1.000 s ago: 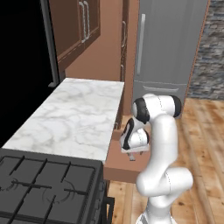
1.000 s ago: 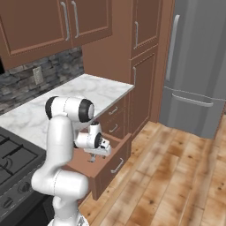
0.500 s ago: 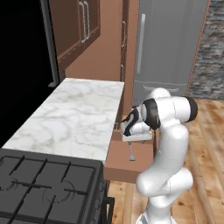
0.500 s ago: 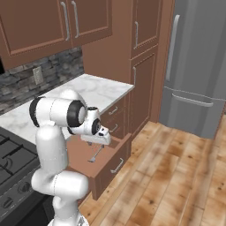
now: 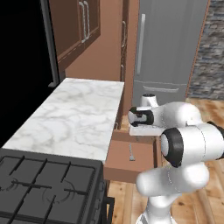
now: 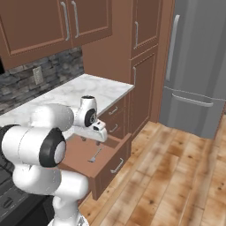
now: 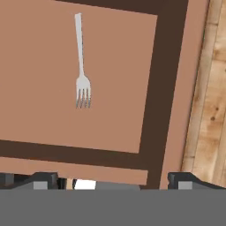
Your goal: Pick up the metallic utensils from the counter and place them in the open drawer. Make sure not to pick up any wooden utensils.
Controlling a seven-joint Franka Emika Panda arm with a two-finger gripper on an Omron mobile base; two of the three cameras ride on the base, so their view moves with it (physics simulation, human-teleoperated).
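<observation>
Fork (image 7: 81, 66) flat in drawer (image 7: 161, 66) — below spread jaws, untouched

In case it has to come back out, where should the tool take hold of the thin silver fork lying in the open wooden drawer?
Probably mid-handle, from straight above: the thin silver fork lies flat on the open wooden drawer floor, clear of its walls, so the fingers can straddle the narrow handle.
</observation>
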